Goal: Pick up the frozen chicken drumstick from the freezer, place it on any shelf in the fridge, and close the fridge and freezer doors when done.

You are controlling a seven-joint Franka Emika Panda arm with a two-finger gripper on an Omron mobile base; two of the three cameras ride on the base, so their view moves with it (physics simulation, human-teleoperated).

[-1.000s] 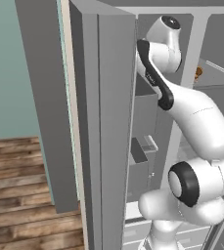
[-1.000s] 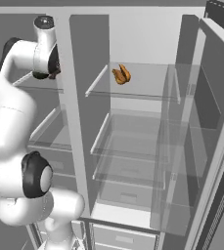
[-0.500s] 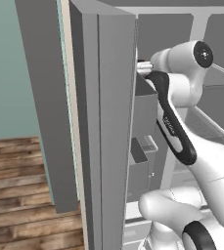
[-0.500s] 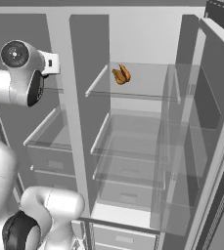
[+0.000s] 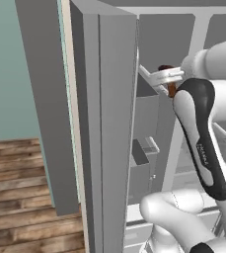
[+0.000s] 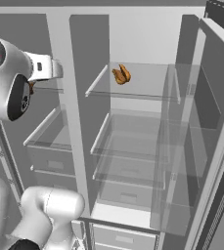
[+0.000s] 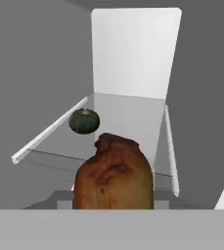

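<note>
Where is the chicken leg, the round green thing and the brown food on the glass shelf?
chicken drumstick (image 7: 114, 176), hand view, middle of its brown skin.
round green thing (image 7: 84, 121), hand view, its centre.
brown food (image 6: 121, 75), right base view, its middle, on the upper shelf.

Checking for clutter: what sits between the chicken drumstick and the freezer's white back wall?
A dark green round vegetable on the glass shelf, in the hand view, beyond the chicken drumstick.

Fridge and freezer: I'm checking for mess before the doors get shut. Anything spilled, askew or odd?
Nothing spilled or askew. Both compartments stand open; a brown item lies on the fridge's top shelf, and the gripper holds the drumstick.
</note>
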